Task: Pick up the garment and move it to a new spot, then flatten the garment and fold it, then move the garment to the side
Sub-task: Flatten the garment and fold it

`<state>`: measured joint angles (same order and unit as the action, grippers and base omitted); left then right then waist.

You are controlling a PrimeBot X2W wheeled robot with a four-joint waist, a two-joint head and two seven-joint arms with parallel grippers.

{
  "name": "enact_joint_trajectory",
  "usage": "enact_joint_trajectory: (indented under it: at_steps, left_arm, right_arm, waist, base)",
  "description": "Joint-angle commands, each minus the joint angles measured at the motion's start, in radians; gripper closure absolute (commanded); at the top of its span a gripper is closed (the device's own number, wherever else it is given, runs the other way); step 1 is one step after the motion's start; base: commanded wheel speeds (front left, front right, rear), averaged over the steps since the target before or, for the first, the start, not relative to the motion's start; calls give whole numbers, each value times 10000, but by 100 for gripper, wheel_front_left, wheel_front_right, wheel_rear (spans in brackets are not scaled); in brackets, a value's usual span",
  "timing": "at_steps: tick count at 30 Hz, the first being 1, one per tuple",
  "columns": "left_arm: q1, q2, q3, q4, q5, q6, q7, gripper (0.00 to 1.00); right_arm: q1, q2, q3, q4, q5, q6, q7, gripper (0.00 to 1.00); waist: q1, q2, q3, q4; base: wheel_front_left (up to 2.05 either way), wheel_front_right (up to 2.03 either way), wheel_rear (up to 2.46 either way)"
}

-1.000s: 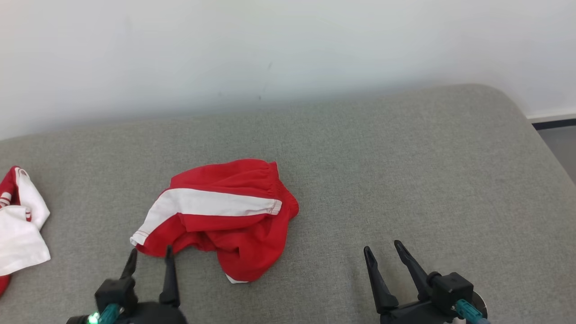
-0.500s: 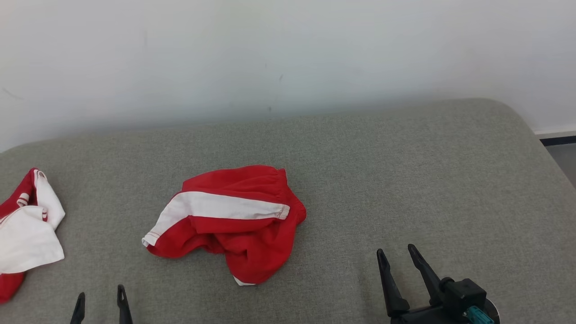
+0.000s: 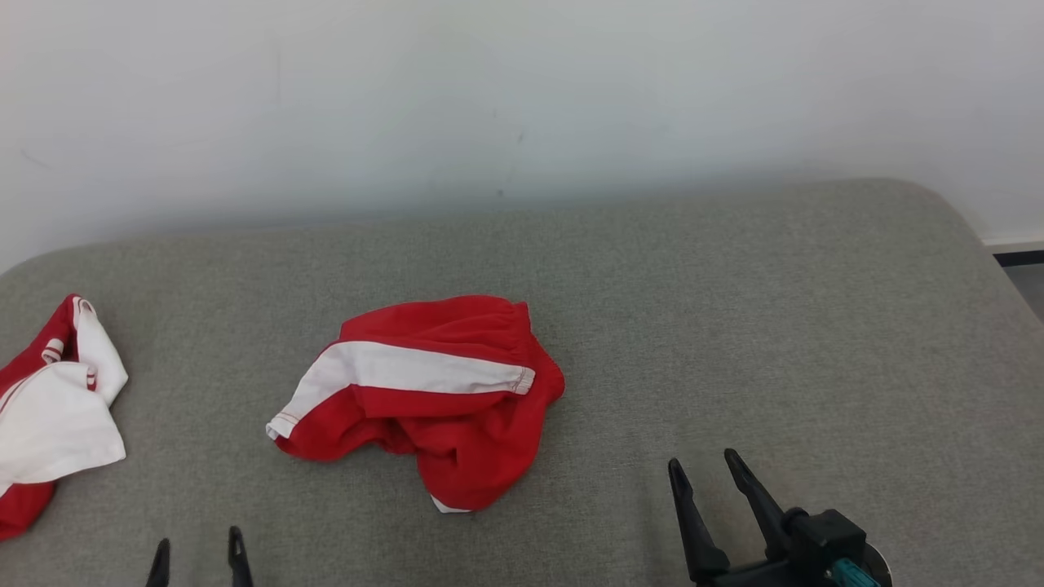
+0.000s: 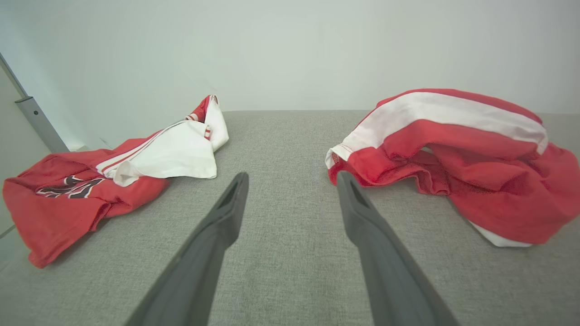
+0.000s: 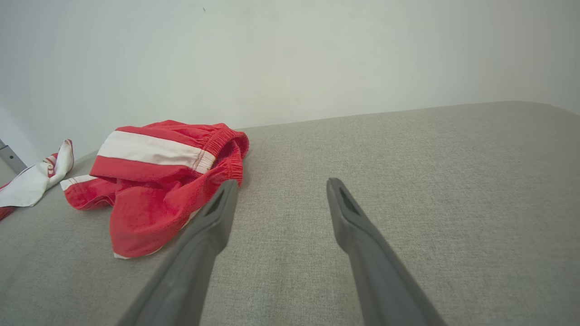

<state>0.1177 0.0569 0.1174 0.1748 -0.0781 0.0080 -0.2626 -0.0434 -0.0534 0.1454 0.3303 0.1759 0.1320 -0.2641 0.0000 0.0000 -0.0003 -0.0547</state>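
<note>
- left claw (image 3: 198, 554) at 7 o'clock and right claw (image 3: 701, 463) at 5 o'clock, both spread wide with nothing in them
- come in too low and those long fingers could snag the grey cushion (image 3: 734, 326)
- red shorts (image 3: 440, 408) lie crumpled mid-cushion, about 1 o'clock from the left claw; a pinch on that bunched pile might catch just one layer, so it lifts lopsided
- red and white shirt (image 3: 49, 424) at 9 o'clock looks similar, easy to grab by mistake
- wall (image 3: 522, 98) at 12 o'clock, an overlong reach could bump it
</note>
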Motion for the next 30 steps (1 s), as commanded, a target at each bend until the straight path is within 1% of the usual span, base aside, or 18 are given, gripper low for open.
enact_joint_trajectory:
  at_steps: [1, 8, 15, 16, 19, 23, 30]
  left_arm:
    - [-134, -41, -94, -26, 53, -81, -34, 0]
    - [-595, -65, -554, 14, 81, -149, -34, 0]
    - [-1140, -67, -1157, 165, -312, -136, -34, 0]
    - [-1140, -67, -1157, 165, -312, -136, -34, 0]
    - [-1281, -68, -1315, 191, -389, -101, -34, 0]
    - [-1436, -67, -1441, 186, -452, -115, -34, 0]
    - [-1618, -68, -1617, 177, -565, -70, -34, 0]
  right_arm:
    - [-191, 29, 95, -10, 62, -23, -4, 0]
    - [-973, -4, 556, 15, 42, -23, -2, 0]
    - [-2130, -104, 880, 293, 247, -23, -4, 0]
    - [-2130, -104, 880, 293, 247, -23, -4, 0]
    - [-2609, -171, 998, 588, 188, -23, -2, 0]
    - [-3120, -167, 916, 994, 100, -23, -4, 0]
    - [-3678, -99, 603, 2010, 25, -23, -4, 0]
  waist:
    - [0, 0, 181, 123]
    - [0, 0, 1081, 751]
    - [0, 0, 1947, 1637]
    - [0, 0, 1947, 1637]
    - [0, 0, 2182, 1949]
    - [0, 0, 2432, 2275]
    - [0, 0, 2699, 2568]
  base:
    - [0, 0, 0]
    - [0, 0, 0]
    - [0, 0, 0]
    - [0, 0, 0]
    - [0, 0, 0]
    - [0, 0, 0]
    - [0, 0, 0]
